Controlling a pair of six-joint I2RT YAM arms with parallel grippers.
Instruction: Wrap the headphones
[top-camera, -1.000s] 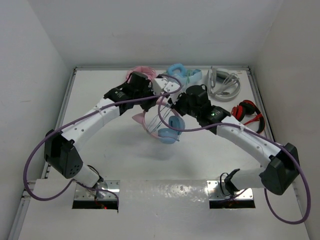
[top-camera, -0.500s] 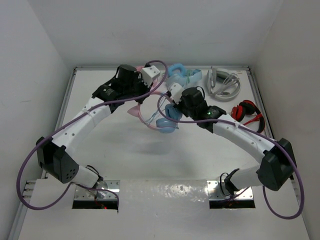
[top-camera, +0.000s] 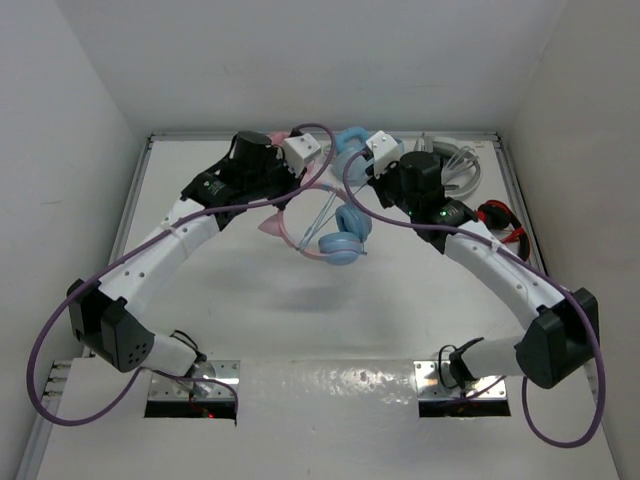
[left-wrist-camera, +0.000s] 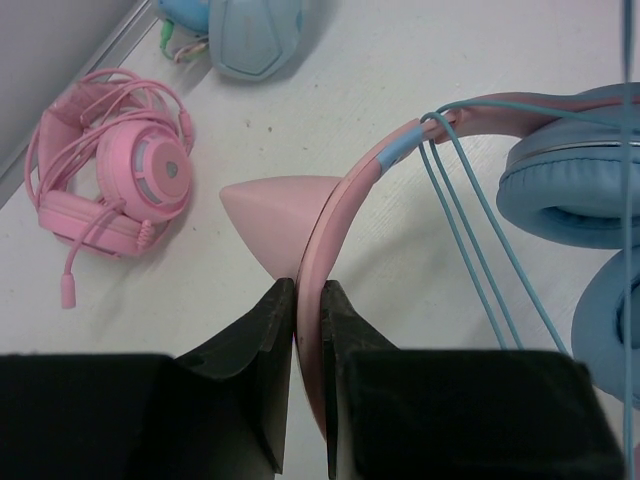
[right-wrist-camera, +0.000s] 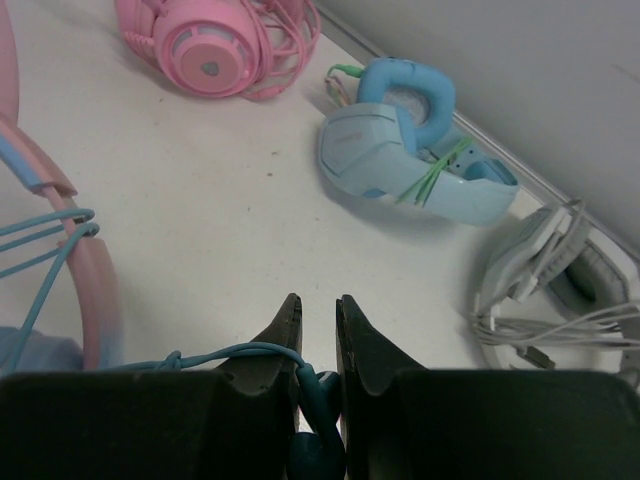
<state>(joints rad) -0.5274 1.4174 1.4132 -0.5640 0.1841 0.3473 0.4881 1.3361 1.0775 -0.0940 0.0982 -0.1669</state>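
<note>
Headphones (top-camera: 340, 245) with a pink cat-ear band (top-camera: 290, 228) and blue cups (left-wrist-camera: 570, 190) are seen in the middle of the top view, between the two arms. The band is pinched tight by the left gripper (left-wrist-camera: 308, 292), right beside a cat ear (left-wrist-camera: 270, 215). The thin blue cable (right-wrist-camera: 200, 355) is clamped in the right gripper (right-wrist-camera: 315, 305), and loops of it are hung over the band. An all-pink headset (left-wrist-camera: 125, 185) and an all-blue headset (right-wrist-camera: 410, 160) are laid at the back of the table (top-camera: 250, 300) — a white headset (right-wrist-camera: 560, 280) at the upper right.
</note>
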